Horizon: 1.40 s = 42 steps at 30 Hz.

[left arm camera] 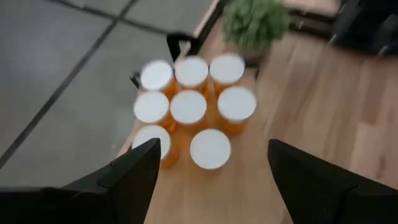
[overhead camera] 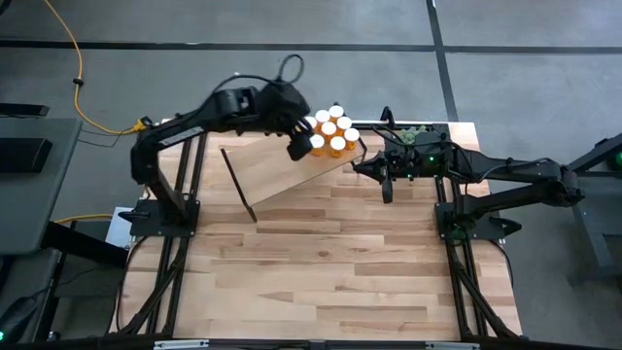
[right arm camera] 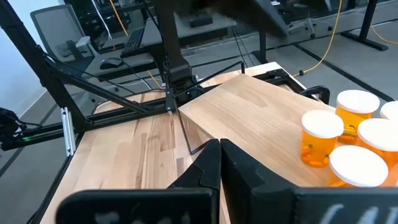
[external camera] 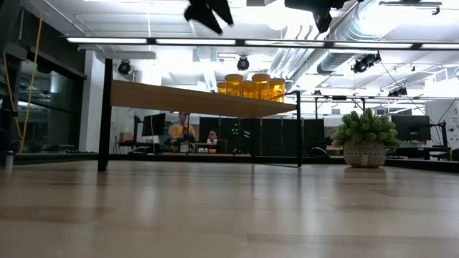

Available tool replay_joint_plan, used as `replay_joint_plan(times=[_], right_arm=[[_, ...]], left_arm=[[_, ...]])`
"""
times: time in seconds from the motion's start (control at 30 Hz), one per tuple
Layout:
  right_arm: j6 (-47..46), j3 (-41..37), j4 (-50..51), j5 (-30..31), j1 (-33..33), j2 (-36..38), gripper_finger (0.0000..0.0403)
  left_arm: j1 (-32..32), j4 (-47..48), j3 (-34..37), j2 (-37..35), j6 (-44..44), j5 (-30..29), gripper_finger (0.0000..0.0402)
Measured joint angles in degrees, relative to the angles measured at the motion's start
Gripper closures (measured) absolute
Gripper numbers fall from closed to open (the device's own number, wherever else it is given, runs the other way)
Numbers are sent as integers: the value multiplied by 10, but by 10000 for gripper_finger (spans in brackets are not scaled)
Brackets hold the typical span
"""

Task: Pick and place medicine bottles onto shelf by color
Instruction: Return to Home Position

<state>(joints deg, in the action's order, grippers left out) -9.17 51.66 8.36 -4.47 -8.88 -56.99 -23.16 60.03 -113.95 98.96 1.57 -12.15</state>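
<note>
Medicine bottles [overhead camera: 330, 131]: in the high view, clustered at the far right end of the shelf [overhead camera: 282, 170]. The left gripper [overhead camera: 299, 146] is above them and the right gripper [overhead camera: 386, 187] is beside the shelf. Low view: orange bottles stand on top of the shelf. Left wrist view: eight plain white caps; fingers spread, empty. Right wrist view: fingers pressed together, empty.

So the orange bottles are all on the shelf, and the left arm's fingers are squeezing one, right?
No. The bottles are all on the shelf, but the left fingers are open above them, squeezing nothing. The left wrist view shows it.
</note>
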Motion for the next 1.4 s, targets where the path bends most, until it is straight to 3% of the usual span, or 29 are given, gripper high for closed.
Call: replay_joint_plan(times=[0.4, 0.83, 1.4], right_arm=[[0, 0, 0, -2, 0, 0, 403], [-13, 0, 6, -3, 0, 0, 403], [-13, 0, 30, 0, 0, 0, 403]], left_arm=[[61, -114, 12, -142, 13, 55, 115], [118, -401, 263, -331, 34, 51, 115], [181, -607, 493, -500, 43, 52, 115]])
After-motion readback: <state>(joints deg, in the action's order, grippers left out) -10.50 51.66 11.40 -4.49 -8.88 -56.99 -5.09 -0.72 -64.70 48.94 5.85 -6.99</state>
